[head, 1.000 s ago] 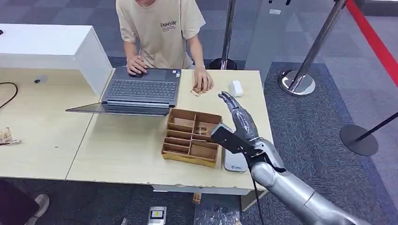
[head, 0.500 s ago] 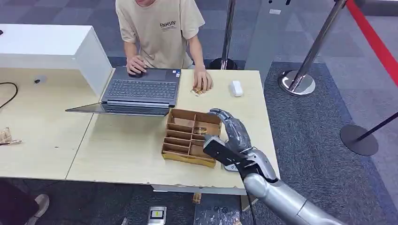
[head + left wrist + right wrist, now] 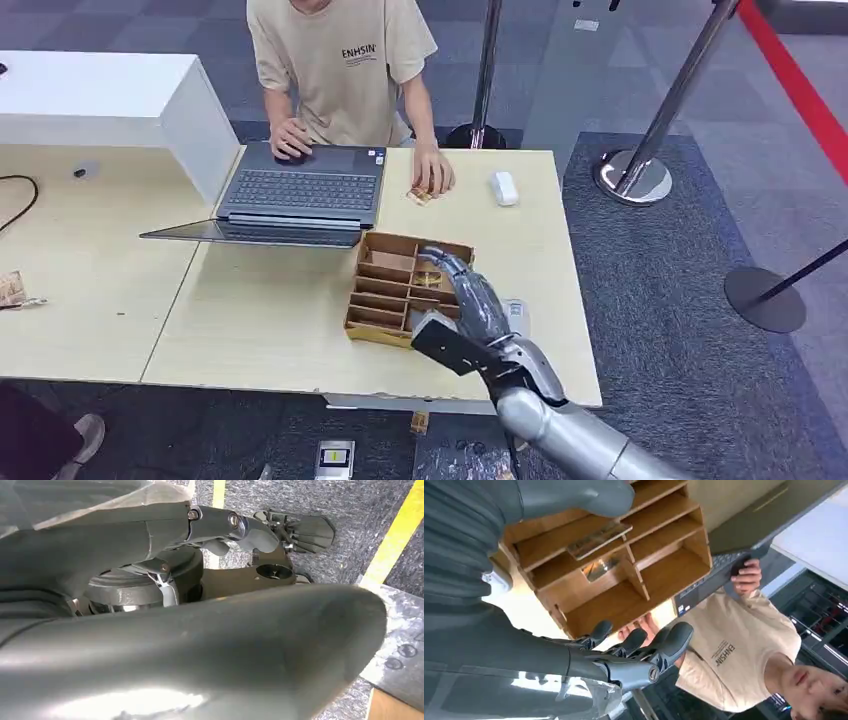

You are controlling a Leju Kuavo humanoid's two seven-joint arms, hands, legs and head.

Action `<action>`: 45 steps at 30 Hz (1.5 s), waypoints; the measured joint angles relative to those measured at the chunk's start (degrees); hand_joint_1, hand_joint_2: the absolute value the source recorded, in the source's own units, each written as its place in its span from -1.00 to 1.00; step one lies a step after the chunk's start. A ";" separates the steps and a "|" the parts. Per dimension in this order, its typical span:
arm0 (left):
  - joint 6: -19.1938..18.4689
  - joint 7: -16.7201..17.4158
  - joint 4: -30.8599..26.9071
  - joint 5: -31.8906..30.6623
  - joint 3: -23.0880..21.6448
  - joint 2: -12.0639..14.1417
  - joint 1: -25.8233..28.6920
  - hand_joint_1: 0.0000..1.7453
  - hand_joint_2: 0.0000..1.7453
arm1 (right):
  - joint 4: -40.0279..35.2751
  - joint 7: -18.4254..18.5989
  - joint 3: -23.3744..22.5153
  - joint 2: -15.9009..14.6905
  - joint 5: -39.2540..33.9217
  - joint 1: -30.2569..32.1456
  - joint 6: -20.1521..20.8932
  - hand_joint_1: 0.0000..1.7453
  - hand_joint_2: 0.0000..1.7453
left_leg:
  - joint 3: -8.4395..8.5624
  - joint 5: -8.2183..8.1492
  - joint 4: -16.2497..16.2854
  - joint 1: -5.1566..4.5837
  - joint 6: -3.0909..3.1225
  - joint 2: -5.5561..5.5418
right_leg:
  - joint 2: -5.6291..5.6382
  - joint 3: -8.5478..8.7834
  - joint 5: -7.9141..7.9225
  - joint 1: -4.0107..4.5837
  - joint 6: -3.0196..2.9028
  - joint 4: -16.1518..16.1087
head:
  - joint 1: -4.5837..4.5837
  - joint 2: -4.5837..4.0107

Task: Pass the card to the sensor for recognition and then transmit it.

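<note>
A brown wooden tray [image 3: 380, 300] with several compartments stands on the table near its front edge. A card [image 3: 432, 280] lies in one of its right-hand compartments; the right wrist view shows two shiny cards [image 3: 599, 539] [image 3: 600, 568] in neighbouring slots. My right hand [image 3: 468, 296] hovers over the tray's right side with its fingers [image 3: 639, 647] spread and nothing in it. The flat grey sensor [image 3: 517, 316] lies just right of the tray, mostly hidden behind this hand. My left hand [image 3: 200, 660] hangs low as a blurred grey mass above the carpet.
A person in a beige shirt [image 3: 345, 60] sits across the table, one hand on an open laptop [image 3: 300, 190], the other [image 3: 433, 172] resting on the table. A small white device [image 3: 503, 187] lies at the far right. Stanchion posts [image 3: 640, 170] stand on the carpet to the right.
My right hand has swung left and drawn back, from above the table's right part to over the tray's right side. It now covers most of the sensor.
</note>
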 joint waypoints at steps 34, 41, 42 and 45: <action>-0.04 0.28 0.00 -0.48 -0.04 -0.04 -0.07 -1.00 -1.00 | 12.74 -1.49 3.04 3.04 0.42 -2.36 -1.88 0.04 1.00 | 0.00 0.01 0.00 0.00 0.00 0.00 | 0.00 0.00 0.00 0.00 0.00 0.00 | -0.02 0.00; -0.04 0.35 0.00 -0.48 -0.09 -0.04 -0.09 -1.00 -1.00 | 13.75 -1.49 3.43 3.32 0.17 -2.69 -1.88 0.04 1.00 | 0.01 0.01 0.00 0.00 0.00 0.00 | 0.00 0.01 0.00 0.00 0.00 0.00 | 0.00 0.00; -0.04 0.35 0.00 -0.48 -0.11 -0.04 -0.10 -1.00 -1.00 | 13.88 -1.49 3.45 3.34 0.17 -2.77 -1.88 0.02 1.00 | 0.02 0.01 0.00 0.00 0.00 0.00 | 0.00 0.02 0.00 0.00 0.00 0.00 | 0.00 0.00; -0.04 0.35 0.00 -0.50 -0.18 -0.04 -0.11 -1.00 -1.00 | 14.21 -1.49 3.52 3.50 0.17 -2.89 -1.88 0.02 1.00 | 0.03 0.01 0.00 0.00 0.00 0.00 | 0.00 0.03 0.00 0.00 0.00 0.00 | 0.00 0.00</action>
